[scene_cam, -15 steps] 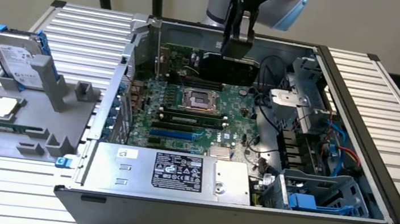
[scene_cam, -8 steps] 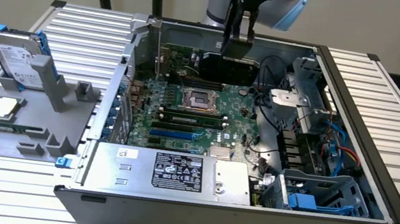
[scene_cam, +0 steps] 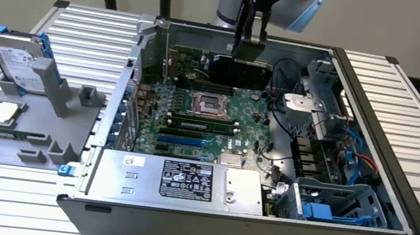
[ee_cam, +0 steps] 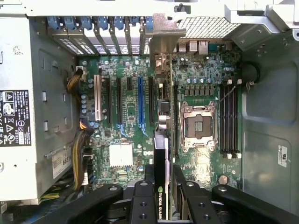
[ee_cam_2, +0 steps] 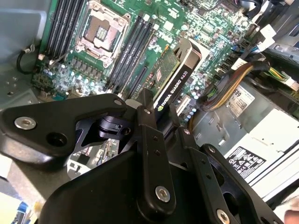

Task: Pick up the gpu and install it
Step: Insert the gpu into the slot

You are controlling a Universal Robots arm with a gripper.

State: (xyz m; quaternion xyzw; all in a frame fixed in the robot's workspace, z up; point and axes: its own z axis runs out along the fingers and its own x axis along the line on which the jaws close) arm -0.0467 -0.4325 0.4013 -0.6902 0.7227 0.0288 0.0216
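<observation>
The gpu (scene_cam: 239, 73) stands on edge inside the open computer case (scene_cam: 395, 176), over the far part of the green motherboard (scene_cam: 192, 133). My gripper (scene_cam: 248, 49) comes down from above and is shut on the card's upper edge. In both wrist views the card is seen edge-on between my black fingers (ee_cam: 150, 193): the gpu (ee_cam: 161, 154) runs toward its silver end bracket (ee_cam: 161, 35) at the case's rear slot openings, beside the blue expansion slot (ee_cam: 139, 100). The second wrist view has the gpu (ee_cam_2: 172, 77) held by the gripper (ee_cam_2: 161, 112). I cannot tell whether its lower edge touches a slot.
The empty processor socket (scene_cam: 208, 101) and memory slots (ee_cam: 229, 119) lie close beside the card. A power supply (scene_cam: 186, 180) fills the case's near end, with cables (ee_cam: 79, 154) next to it. Outside, a grey holder (scene_cam: 16, 130) carries a hard drive (scene_cam: 17, 61) in a blue-edged caddy.
</observation>
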